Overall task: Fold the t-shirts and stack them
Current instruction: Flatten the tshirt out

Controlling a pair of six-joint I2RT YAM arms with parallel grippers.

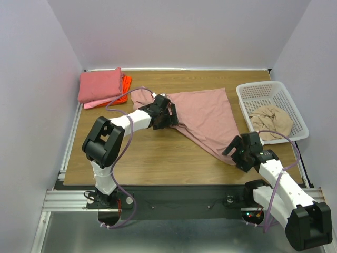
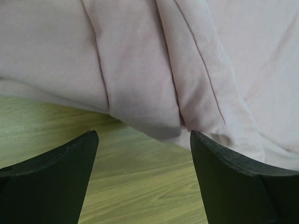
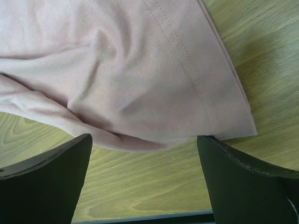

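The wooden table [image 1: 158, 153] carries a spread dusty-pink t-shirt [image 1: 208, 116], a folded shirt stack [image 1: 99, 84] and a white basket [image 1: 266, 96]

Bright, even overhead light; soft shadows, sharp focus.

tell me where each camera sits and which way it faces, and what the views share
top external: above and behind the bases, looking down on the table; left arm and right arm show, left gripper and right gripper at the pink t-shirt, folded stack back left, basket right.
left wrist: on that wrist, looking past its open fingers at a bunched t-shirt fold.
right wrist: on that wrist, looking past its open fingers at a stitched hem corner.
shared: both wrist views show the same t-shirt on the wood table.
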